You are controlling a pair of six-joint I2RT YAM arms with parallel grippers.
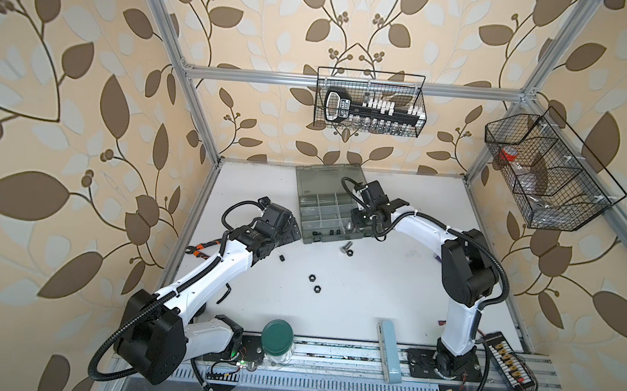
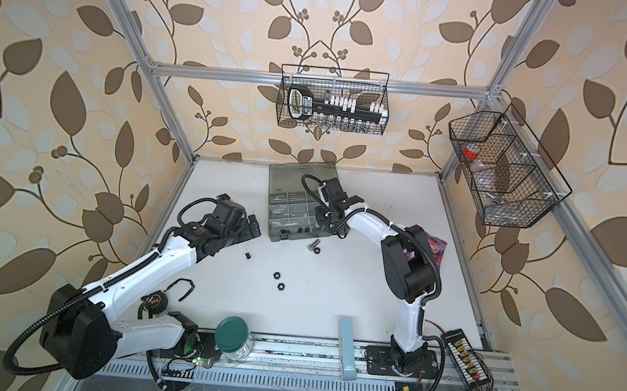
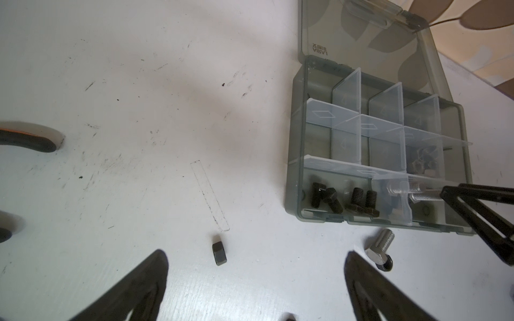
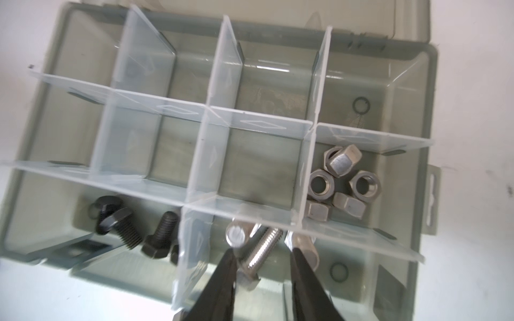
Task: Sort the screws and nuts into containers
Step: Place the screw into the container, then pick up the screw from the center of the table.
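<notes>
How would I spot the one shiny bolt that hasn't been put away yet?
Start at the grey plastic case at the back of the white table. Just outside its near edge lies a silver bolt. It is the only shiny loose piece; the other loose pieces are small black nuts.

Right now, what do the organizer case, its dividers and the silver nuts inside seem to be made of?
The case looks like smoky grey see-through plastic: the white table shows through its lid. The dividers look like clear, slightly frosted plastic, thin and glossy. The silver nuts look like bare metal, probably steel, with dull-bright highlights.
</notes>
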